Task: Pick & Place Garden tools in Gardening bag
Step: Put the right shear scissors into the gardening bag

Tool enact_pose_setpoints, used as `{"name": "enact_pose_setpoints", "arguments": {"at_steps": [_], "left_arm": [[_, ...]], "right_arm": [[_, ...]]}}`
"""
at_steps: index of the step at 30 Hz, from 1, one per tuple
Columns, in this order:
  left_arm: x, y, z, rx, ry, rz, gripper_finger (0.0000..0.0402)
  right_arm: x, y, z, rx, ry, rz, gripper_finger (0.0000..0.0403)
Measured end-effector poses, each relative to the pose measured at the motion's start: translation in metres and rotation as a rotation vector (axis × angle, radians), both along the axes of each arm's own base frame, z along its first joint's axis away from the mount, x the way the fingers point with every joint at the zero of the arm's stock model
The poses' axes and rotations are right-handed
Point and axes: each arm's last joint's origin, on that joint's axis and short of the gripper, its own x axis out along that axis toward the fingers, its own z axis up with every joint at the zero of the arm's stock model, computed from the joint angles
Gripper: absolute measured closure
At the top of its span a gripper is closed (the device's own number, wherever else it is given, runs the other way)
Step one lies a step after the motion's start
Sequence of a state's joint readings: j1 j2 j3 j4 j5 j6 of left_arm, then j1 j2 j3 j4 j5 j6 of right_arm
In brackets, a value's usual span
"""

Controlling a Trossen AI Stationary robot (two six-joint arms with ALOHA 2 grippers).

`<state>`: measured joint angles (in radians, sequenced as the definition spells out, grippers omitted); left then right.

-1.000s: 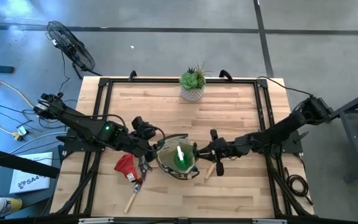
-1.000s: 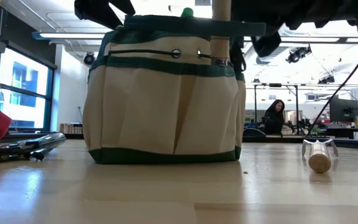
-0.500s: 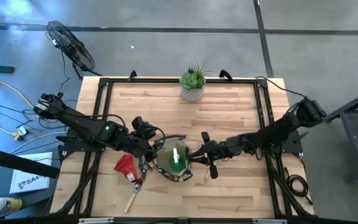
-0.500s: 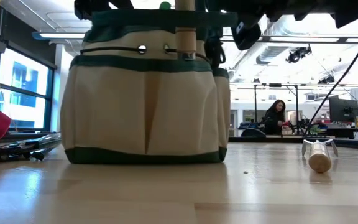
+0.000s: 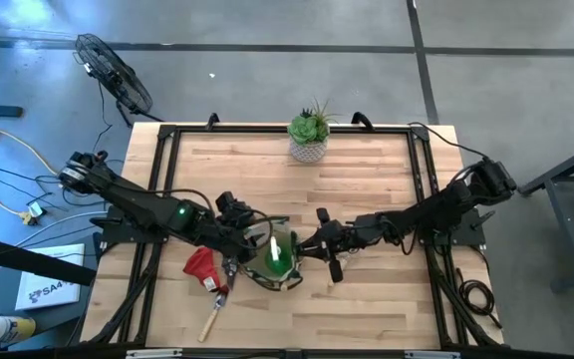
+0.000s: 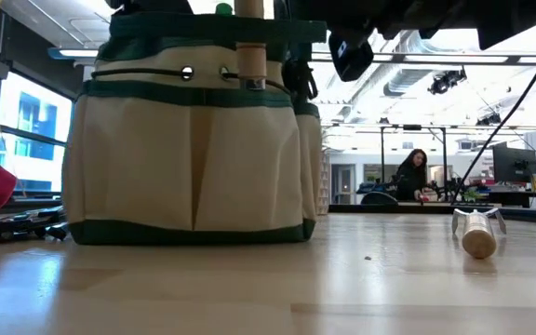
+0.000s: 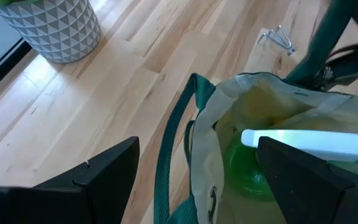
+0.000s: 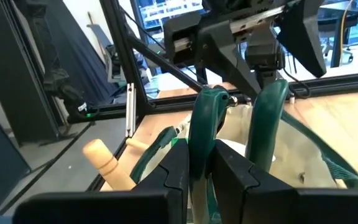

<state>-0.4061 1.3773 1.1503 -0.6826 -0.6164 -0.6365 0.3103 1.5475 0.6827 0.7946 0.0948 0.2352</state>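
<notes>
1. Gardening bag (image 5: pixel 272 257) stands near the table's front middle, green spray bottle (image 7: pixel 253 171) inside.
2. Right gripper (image 8: pixel 199 171) pinches the bag's green loop handle (image 8: pixel 205 118).
3. Left gripper (image 7: pixel 194 180), fingers spread wide, straddles the bag's rim.
4. Red glove (image 5: pixel 199 265) and pruners (image 5: pixel 229 271) lie beside the bag.

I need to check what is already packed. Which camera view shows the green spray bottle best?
The left wrist view: it looks into the open gardening bag at the green spray bottle. The high view shows it small; the low view only its tip; the right wrist view barely shows it.
</notes>
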Motion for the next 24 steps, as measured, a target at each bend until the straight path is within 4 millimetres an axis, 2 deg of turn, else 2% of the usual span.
{"name": "enact_pose_setpoints", "arguments": {"at_steps": [8, 15, 19, 24], "left_arm": [[0.000, 0.000, -0.001, -0.009, 0.004, -0.008, 0.0080], [0.000, -0.006, -0.003, -0.131, 0.079, -0.157, 0.0080], [-0.001, -0.005, -0.003, -0.129, 0.085, -0.159, 0.0080], [0.013, 0.012, -0.005, -0.132, 0.077, -0.167, 0.0080]], "right_arm": [[0.002, -0.005, 0.002, 0.005, -0.019, 0.006, 0.0367], [0.002, -0.005, 0.002, 0.004, -0.018, 0.008, 0.0367], [0.002, -0.005, 0.002, 0.004, -0.018, 0.007, 0.0367], [0.002, -0.006, 0.002, 0.004, -0.018, 0.004, 0.0367]]}}
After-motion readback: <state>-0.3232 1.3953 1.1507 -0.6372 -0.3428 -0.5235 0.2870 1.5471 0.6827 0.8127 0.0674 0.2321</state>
